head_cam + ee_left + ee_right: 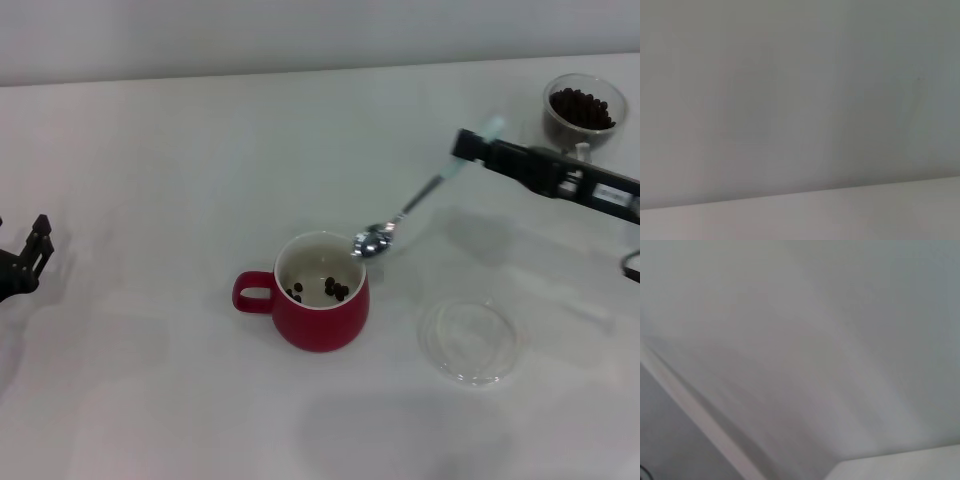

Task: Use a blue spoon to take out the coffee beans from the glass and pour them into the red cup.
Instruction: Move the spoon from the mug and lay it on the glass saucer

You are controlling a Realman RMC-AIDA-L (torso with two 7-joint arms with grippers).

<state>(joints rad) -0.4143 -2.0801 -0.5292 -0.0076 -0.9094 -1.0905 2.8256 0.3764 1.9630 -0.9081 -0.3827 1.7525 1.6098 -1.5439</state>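
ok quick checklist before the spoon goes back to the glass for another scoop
1. Right gripper grip on the blue spoon: ok, shut on the pale handle end.
2. Spoon bowl emptied: ok, it looks bare and shiny at the rim of the red cup.
3. Coffee beans landed in the cup: ok, a few lie on its white inside.
4. Supply left in the glass: ok, dark beans show in it.
5. Path back: cannot tell for height; the clear glass dish sits off to the side, nearer the robot.
6. Left gripper out of the way: ok, parked at the far left table edge.
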